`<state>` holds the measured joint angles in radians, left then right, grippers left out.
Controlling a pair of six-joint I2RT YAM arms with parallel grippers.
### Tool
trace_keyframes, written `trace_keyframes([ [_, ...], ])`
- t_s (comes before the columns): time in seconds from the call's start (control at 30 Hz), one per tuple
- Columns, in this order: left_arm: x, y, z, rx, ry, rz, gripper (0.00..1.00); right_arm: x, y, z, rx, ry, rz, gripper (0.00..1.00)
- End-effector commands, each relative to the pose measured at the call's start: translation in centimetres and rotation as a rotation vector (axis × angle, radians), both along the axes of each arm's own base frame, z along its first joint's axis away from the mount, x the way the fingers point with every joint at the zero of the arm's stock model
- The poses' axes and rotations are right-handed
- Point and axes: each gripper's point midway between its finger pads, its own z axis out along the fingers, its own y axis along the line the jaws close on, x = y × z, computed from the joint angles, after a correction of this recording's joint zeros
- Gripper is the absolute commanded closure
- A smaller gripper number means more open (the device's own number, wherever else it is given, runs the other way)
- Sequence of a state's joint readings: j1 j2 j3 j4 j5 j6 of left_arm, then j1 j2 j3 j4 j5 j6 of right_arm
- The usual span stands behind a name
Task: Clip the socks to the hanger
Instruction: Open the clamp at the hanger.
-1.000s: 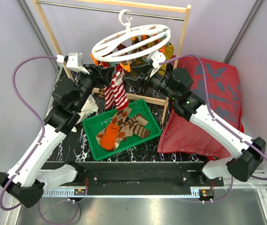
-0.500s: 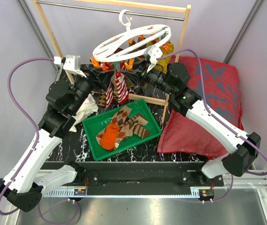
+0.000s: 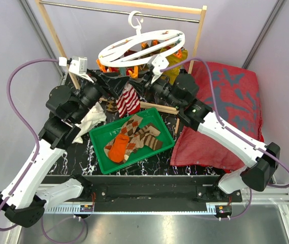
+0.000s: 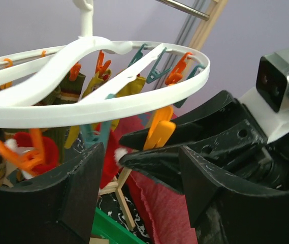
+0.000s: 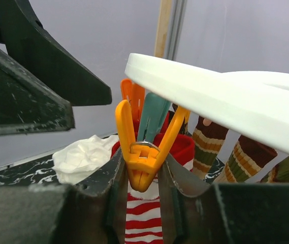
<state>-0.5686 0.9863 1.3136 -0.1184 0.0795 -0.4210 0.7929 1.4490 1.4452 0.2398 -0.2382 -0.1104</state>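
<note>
Grey-walled booth, black marbled table (image 3: 152, 160). From above, the white round hanger (image 3: 119, 49) hangs on a metal rod (image 3: 108, 9), with a red-and-white striped sock (image 3: 128, 100) beneath it. The argyle sock (image 3: 136, 128) and orange sock (image 3: 118, 149) lie in the green tray (image 3: 94, 152).

Left wrist: the left gripper (image 4: 141, 150) stands spread and empty under the ring.

Right wrist: the right gripper (image 5: 141, 178) pinches an orange clip (image 5: 143, 165) hanging from the ring.

One hanger (image 4: 83, 108), one green tray (image 3: 103, 138), one red cushion (image 3: 235, 101), one white cloth (image 3: 92, 117); socks (image 3: 119, 150) too bunched for a sure count.
</note>
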Motion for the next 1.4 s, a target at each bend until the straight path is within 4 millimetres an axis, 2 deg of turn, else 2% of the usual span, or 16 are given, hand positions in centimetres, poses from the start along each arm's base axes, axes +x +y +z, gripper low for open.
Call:
trace_keyframes([
  [0.0,-0.5,0.0,2.6,-0.055,-0.044,0.007,0.37,-0.1,0.9,0.3,-0.010,-0.063,-0.129,0.82],
  [0.13,0.9,1.4,1.6,-0.056,-0.018,0.114,0.40,0.2,1.3,-0.3,-0.032,-0.082,-0.219,0.81],
  [0.23,1.2,1.7,1.2,-0.055,-0.008,0.141,0.46,0.3,1.8,-0.7,-0.043,-0.090,-0.245,0.81],
  [0.57,2.9,1.6,-1.0,-0.061,0.082,0.191,0.64,1.1,3.1,-2.6,-0.097,-0.131,-0.331,0.78],
  [0.83,4.0,1.8,-3.2,-0.053,0.175,0.239,0.67,1.9,3.5,-3.6,-0.133,-0.168,-0.389,0.76],
  [1.0,4.5,1.6,-4.2,-0.046,0.217,0.250,0.78,2.0,3.8,-4.0,-0.156,-0.191,-0.414,0.72],
  [1.07,4.7,1.5,-4.1,-0.044,0.221,0.253,0.85,1.9,3.9,-4.3,-0.166,-0.193,-0.410,0.71],
  [1.2,5.0,1.6,-3.9,-0.043,0.218,0.269,1.00,1.1,4.2,-4.6,-0.163,-0.174,-0.354,0.57],
  [1.23,5.1,1.7,-4.0,-0.038,0.218,0.275,1.00,0.8,4.2,-4.7,-0.161,-0.166,-0.344,0.50],
  [1.33,5.2,2.1,-4.0,-0.028,0.212,0.295,1.00,0.1,3.8,-5.0,-0.155,-0.146,-0.308,0.39],
  [1.37,5.2,2.2,-4.0,-0.025,0.208,0.300,1.00,-0.1,3.7,-5.0,-0.148,-0.138,-0.300,0.38],
])
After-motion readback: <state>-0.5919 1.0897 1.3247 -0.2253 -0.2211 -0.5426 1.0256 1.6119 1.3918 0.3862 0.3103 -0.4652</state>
